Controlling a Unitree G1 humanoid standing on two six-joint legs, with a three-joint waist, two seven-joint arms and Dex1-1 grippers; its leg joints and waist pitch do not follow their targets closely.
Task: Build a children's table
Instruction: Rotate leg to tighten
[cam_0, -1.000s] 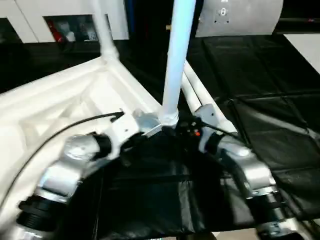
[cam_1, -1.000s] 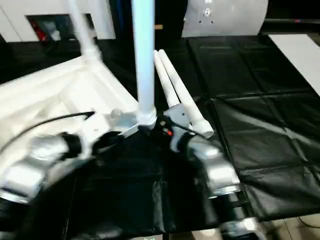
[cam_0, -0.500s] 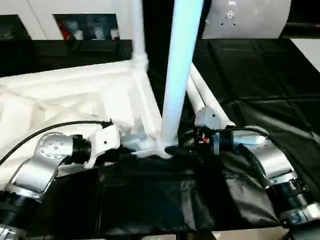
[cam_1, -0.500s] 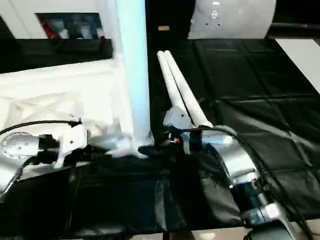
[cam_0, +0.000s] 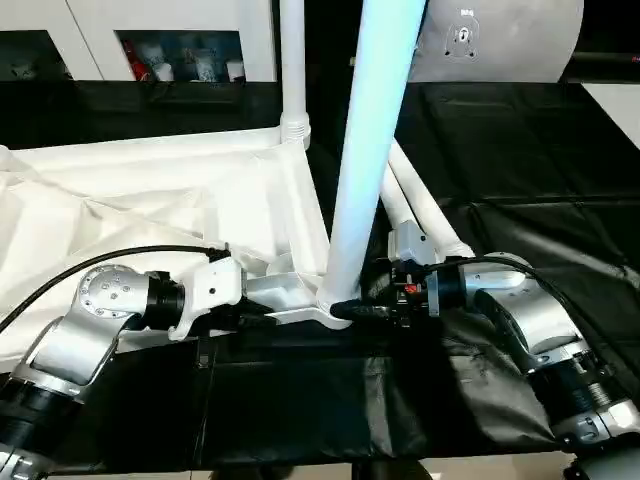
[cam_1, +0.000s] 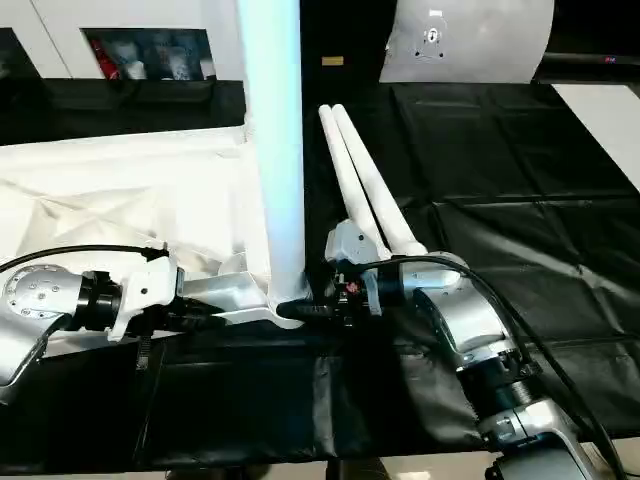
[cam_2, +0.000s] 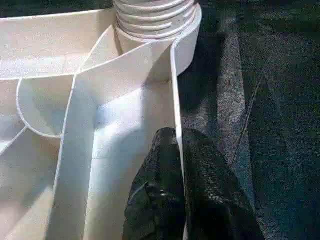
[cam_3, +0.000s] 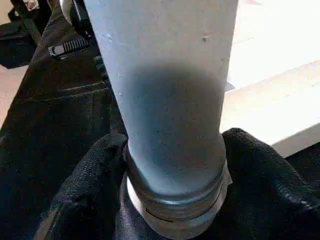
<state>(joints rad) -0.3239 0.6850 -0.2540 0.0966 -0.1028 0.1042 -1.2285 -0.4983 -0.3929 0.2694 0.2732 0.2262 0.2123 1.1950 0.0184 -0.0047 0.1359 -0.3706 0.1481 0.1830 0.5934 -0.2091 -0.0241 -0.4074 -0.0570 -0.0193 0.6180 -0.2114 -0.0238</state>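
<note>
head stereo pair downward, wrist cameras close-up

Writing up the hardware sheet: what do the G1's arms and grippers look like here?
Silver metal forearms with black ribbed collars near the elbows. The left gripper and right gripper have white housings and black textured fingers. Black cables loop over each wrist; the right one carries a small red-orange marking.

Silver forearms (cam_0: 95, 320), black cables, textured black fingers (cam_2: 200, 190), perhaps rubber-coated.
</note>
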